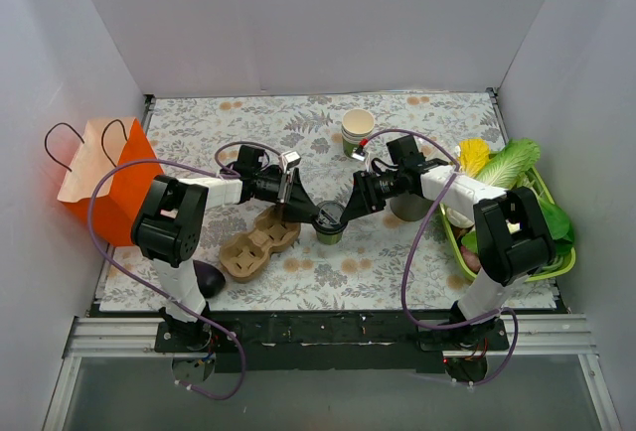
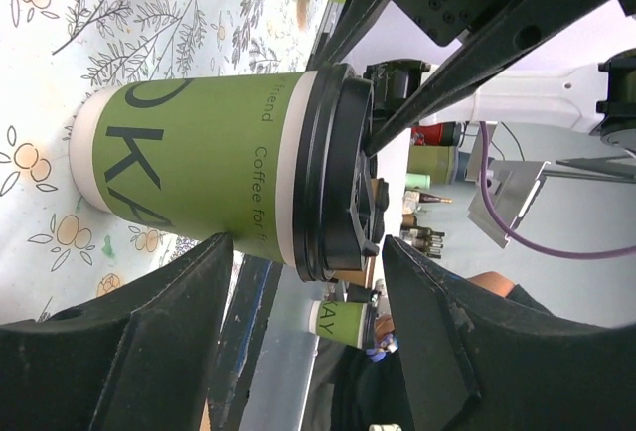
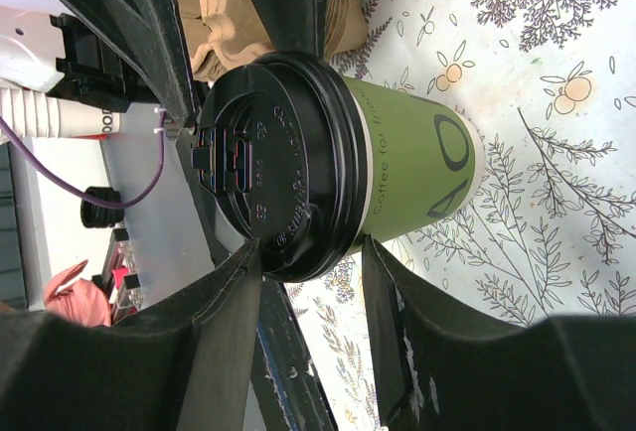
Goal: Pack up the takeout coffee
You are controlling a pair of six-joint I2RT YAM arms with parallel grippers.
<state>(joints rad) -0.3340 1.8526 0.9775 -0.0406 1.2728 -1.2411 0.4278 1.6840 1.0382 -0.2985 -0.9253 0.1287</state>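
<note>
The takeout coffee [image 1: 329, 224] is upright on the table [image 1: 397, 262], roughly dead centre between your two arms, black lid [image 3: 268, 153] seated on it. Both arms are crowded in on it at lid height.

Your left gripper [image 2: 307, 240] is partly open, with a gap narrower than the lid rim, and I don't think it's touching anything. Your right gripper [image 3: 310, 252] is about half open with the lid's edge sitting between the fingertips. From these views I honestly can't tell if the pads are pressing on it or just framing it.

My read is that you're sorting out who carries the cup. Pick one arm and pull the other clear first, since there's no room for both. I'd grab the green body just under the rim, not the lid, because a lid-only hold could pop it off. Squeeze gently, as paper cups crush.

Then lift straight up, keep it level, and drop it into a well of the cardboard carrier [image 1: 260, 242] just to its near left. The orange bag [image 1: 114, 188] is further left, for afterwards.
</note>
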